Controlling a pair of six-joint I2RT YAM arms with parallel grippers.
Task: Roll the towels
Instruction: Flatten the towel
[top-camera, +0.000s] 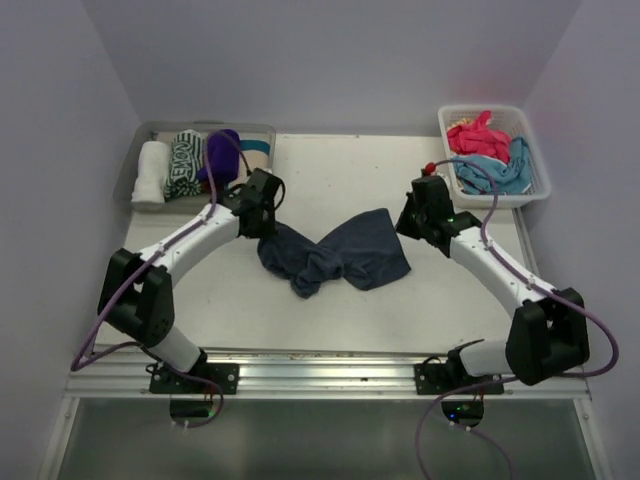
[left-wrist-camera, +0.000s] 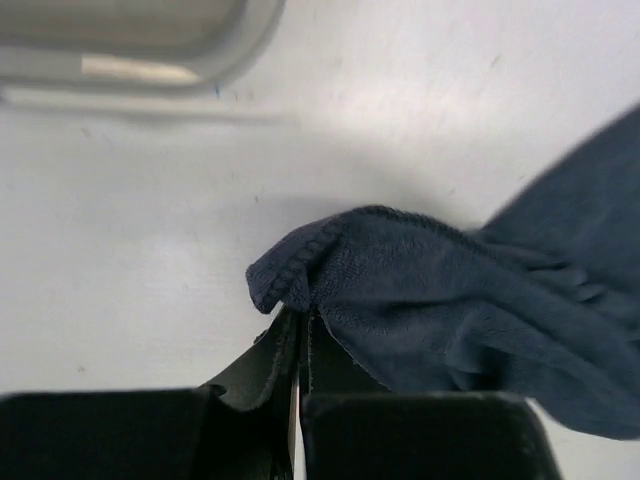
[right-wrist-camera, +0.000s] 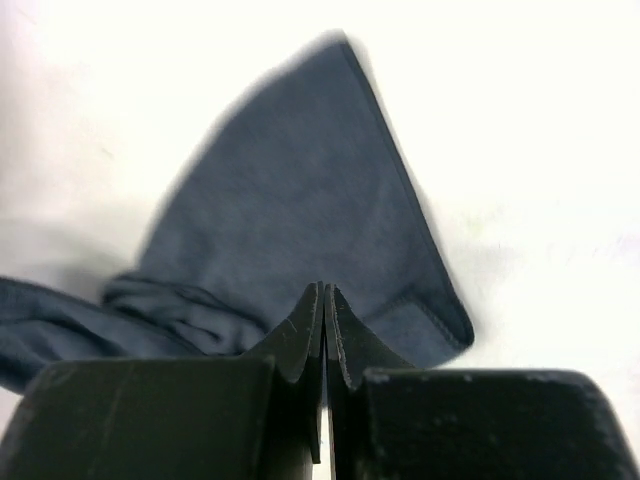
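I get soft, even light; right wrist view blows out the white tabletop (right-wrist-camera: 540, 130) and blurs the dark navy cloth towel (right-wrist-camera: 290, 210).

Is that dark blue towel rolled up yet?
Not rolled: the navy towel lies crumpled, bunched at its middle, with the left fingers pinching an edge and the right fingers shut on nothing.

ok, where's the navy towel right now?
In the top view the navy towel lies bunched centrally; the left end effector pinches its left corner and the right end effector sits shut at its right corner.
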